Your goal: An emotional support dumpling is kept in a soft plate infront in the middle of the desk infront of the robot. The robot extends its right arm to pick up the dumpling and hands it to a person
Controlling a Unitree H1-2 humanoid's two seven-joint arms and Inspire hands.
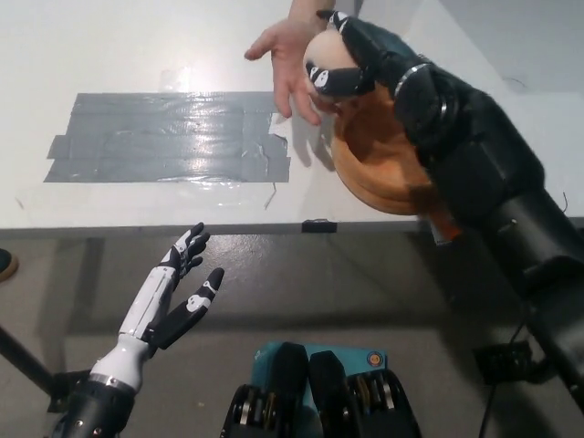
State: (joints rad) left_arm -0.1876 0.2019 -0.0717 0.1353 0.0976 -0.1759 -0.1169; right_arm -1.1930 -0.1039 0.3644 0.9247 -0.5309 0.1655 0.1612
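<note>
Dumpling (326,57) in right hand (342,66) above person's palm (294,62)

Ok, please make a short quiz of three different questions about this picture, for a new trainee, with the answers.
1. True or false: the dumpling lies in the soft plate.
2. Which is nearest the right hand? A) the grey tape patch B) the person's open hand C) the left hand
3. Fill in: the left hand rests open, lower than the ____ edge.

Key: 1 false, the right hand holds it above the plate. 2 B. 3 table.
</note>
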